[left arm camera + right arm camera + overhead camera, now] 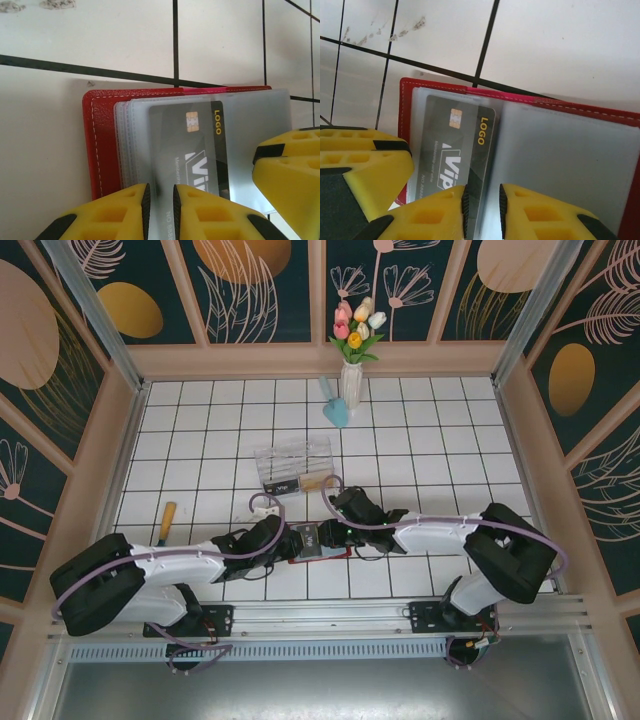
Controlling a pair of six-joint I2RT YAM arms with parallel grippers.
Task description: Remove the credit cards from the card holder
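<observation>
1. White tiled table (400, 440).
2. Left gripper (161, 210), at 9 o'clock of the card holder (100, 145): jaws closing on a clear sleeve (260, 120).
3. Right gripper (483, 210), at its 3 o'clock: jaws part open at the same sleeve.
4. Card holder: lies open, toward 6 o'clock from the table's centre.
5. Dark credit card (200, 145), inside that sleeve.
</observation>
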